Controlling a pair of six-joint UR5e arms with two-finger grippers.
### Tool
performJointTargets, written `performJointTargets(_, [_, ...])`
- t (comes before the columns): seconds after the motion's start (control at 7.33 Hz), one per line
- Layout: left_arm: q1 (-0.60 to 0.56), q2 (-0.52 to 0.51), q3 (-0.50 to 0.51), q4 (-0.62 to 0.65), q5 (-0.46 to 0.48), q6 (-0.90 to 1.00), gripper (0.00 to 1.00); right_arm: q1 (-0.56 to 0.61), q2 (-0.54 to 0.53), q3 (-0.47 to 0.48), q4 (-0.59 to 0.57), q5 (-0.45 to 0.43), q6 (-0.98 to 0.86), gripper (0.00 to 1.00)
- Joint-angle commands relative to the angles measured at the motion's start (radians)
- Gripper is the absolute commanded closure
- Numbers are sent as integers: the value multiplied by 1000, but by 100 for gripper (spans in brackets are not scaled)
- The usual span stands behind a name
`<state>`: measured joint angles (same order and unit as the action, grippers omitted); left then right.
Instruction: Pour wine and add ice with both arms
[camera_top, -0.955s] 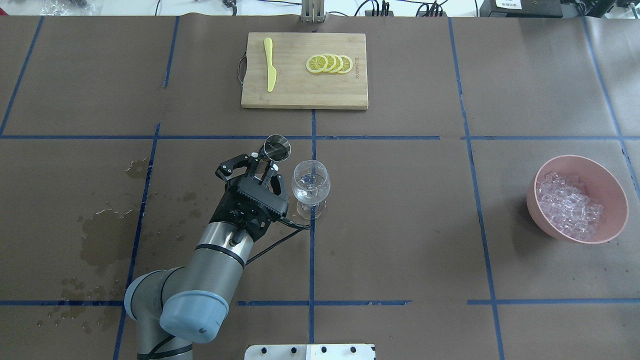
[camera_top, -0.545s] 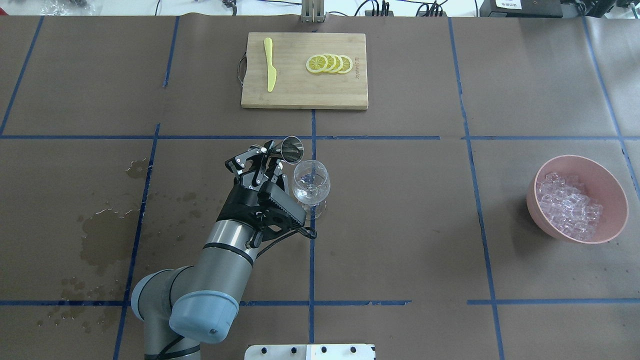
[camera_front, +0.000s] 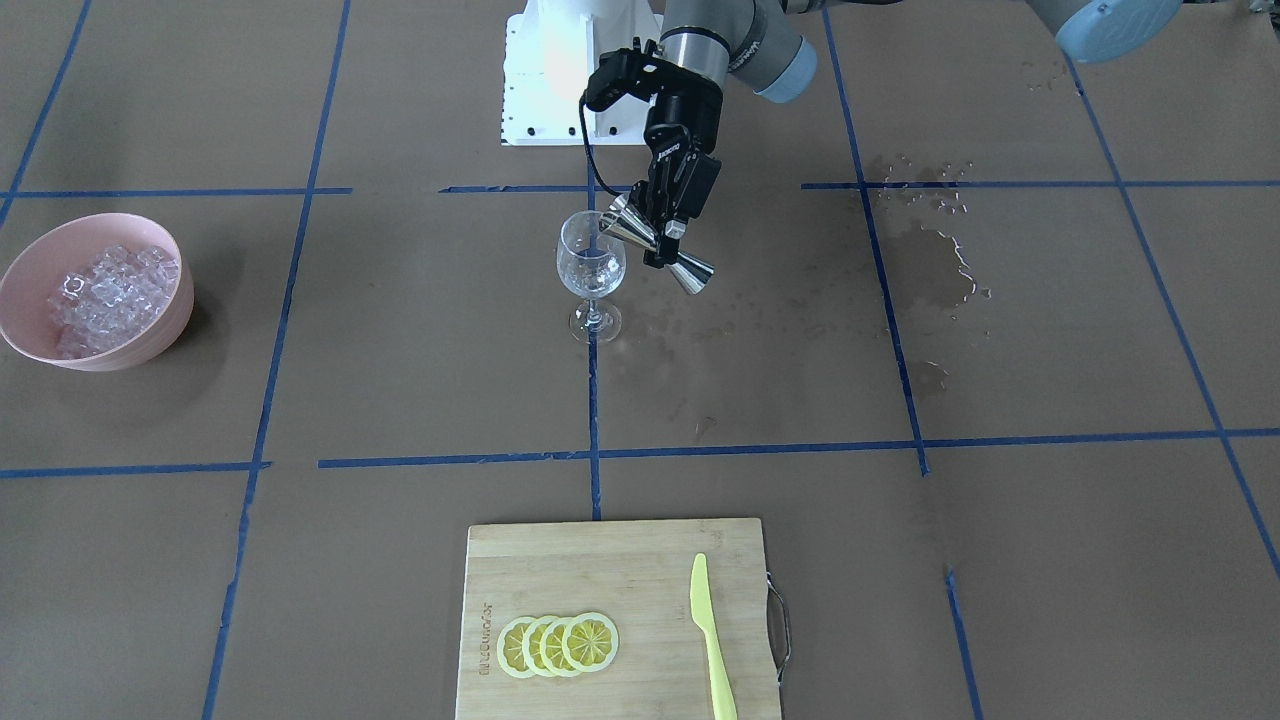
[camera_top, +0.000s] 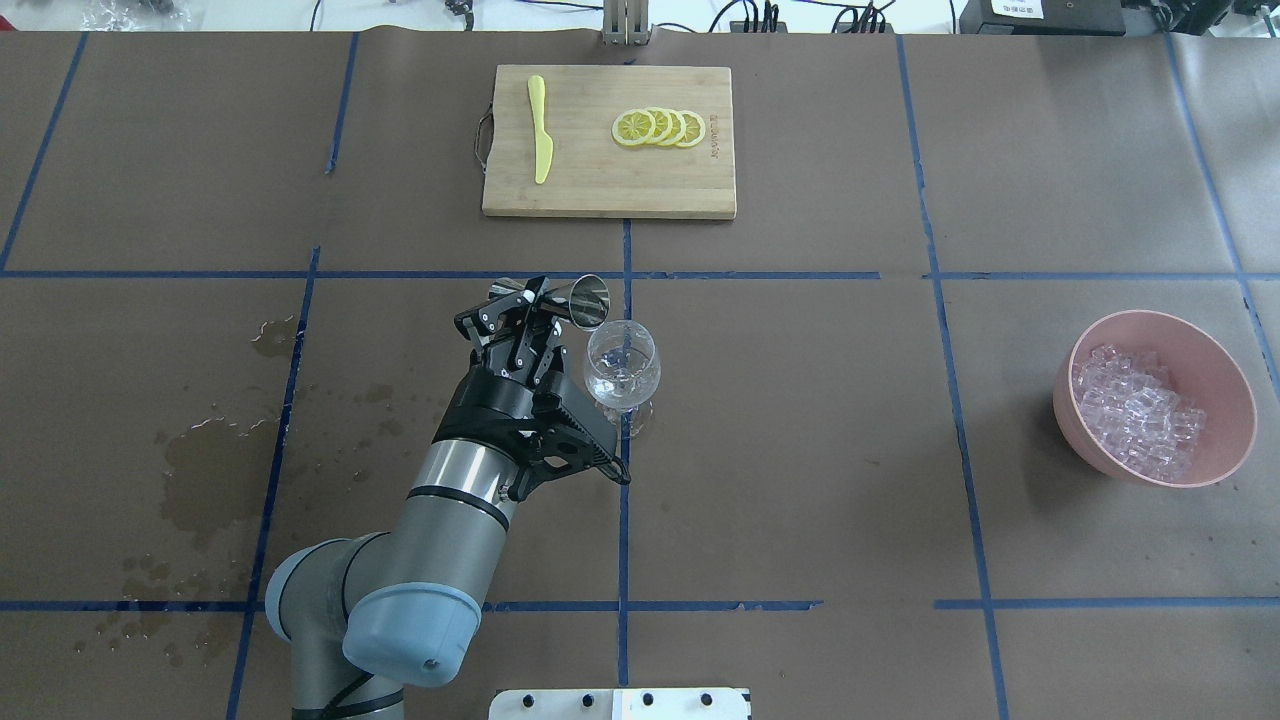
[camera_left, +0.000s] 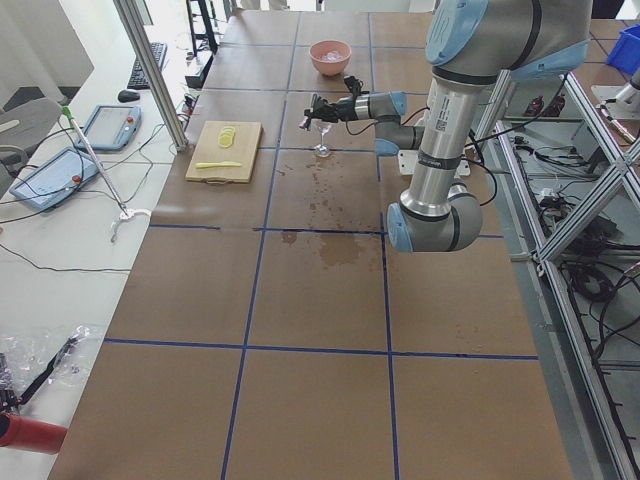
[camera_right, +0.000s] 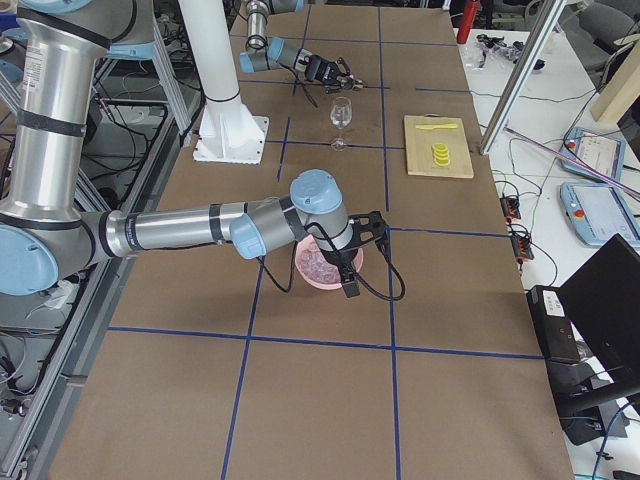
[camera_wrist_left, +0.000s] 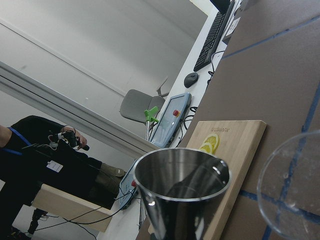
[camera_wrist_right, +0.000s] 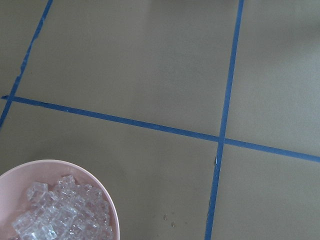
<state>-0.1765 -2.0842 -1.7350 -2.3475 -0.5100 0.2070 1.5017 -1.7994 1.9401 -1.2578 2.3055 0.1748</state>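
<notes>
My left gripper (camera_top: 528, 297) is shut on a steel double-cone jigger (camera_top: 572, 298), tipped on its side with its mouth at the rim of a clear wine glass (camera_top: 621, 366). The front view shows the same gripper (camera_front: 661, 243), jigger (camera_front: 640, 236) and glass (camera_front: 591, 266). In the left wrist view the jigger's mouth (camera_wrist_left: 181, 176) sits beside the glass rim (camera_wrist_left: 295, 186). I cannot make out any wine. The ice (camera_top: 1140, 415) fills a pink bowl (camera_top: 1066, 405) at the right. My right gripper (camera_right: 349, 272) shows only in the right side view, near the bowl; it is open.
A bamboo cutting board (camera_top: 608, 185) at the far middle carries lemon slices (camera_top: 660, 127) and a yellow knife (camera_top: 541, 130). Wet stains (camera_top: 215, 470) mark the paper on the left. The white pedestal (camera_front: 560, 80) stands at the robot's edge.
My left wrist has rolled and shifted slightly right, tipping the jigger from nearly upright to on its side with its mouth at the glass rim.
</notes>
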Motion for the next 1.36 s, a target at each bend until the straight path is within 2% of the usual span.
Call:
performJointTargets(0.0, [0,-2,5,1,31,125,100,0,0,-1,0,0,2,0])
performJointTargets(1.23, [58,-24,32,1,148,397,100,12,-17,0,0,2,-1,0])
